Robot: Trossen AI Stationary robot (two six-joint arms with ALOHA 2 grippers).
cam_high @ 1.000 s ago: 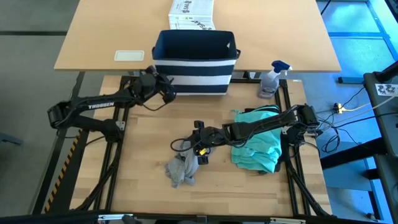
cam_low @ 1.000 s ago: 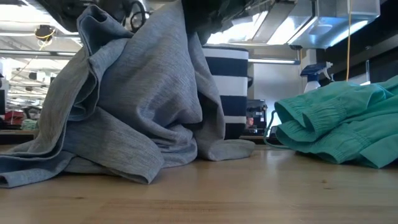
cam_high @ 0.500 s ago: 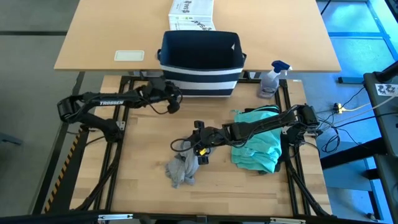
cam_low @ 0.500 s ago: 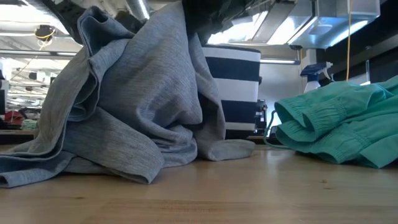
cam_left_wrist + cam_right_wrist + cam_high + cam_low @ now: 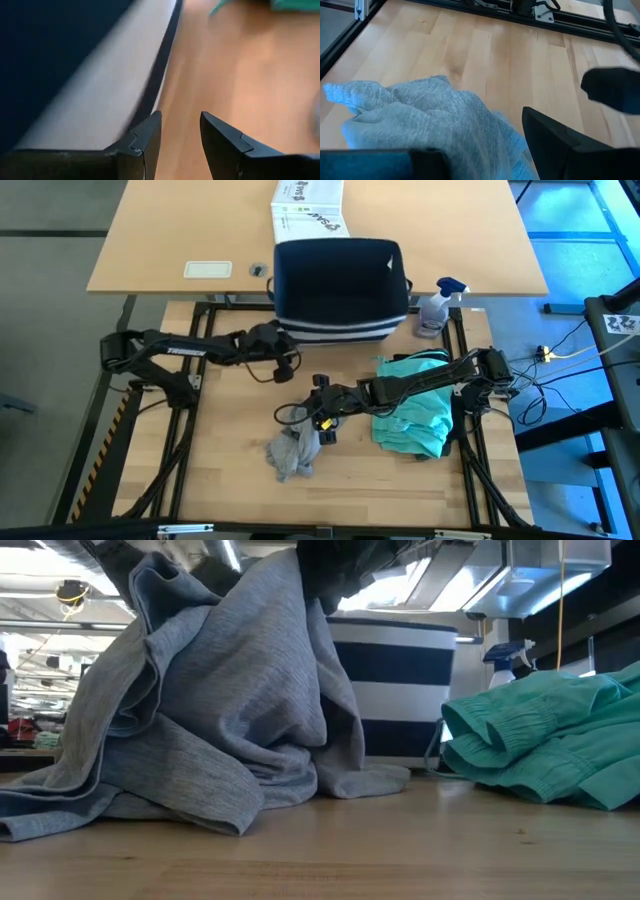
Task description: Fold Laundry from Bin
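Grey cloth (image 5: 292,453) hangs bunched from the right gripper (image 5: 322,412), whose fingers pinch its top at table centre; the low view shows its folds draping to the wood. Left gripper (image 5: 180,131), at ten o'clock of that, has fingers slightly apart on nothing, just beside the bin (image 5: 340,276) at twelve o'clock. Teal garment (image 5: 415,415) lies at three o'clock.

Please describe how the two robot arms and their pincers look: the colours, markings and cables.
Both arms are black, jointed tubes. The left arm carries white lettering. The right pincer has looping black cables and a yellow spot. The left pincer has two dark, angular, tapering fingers.
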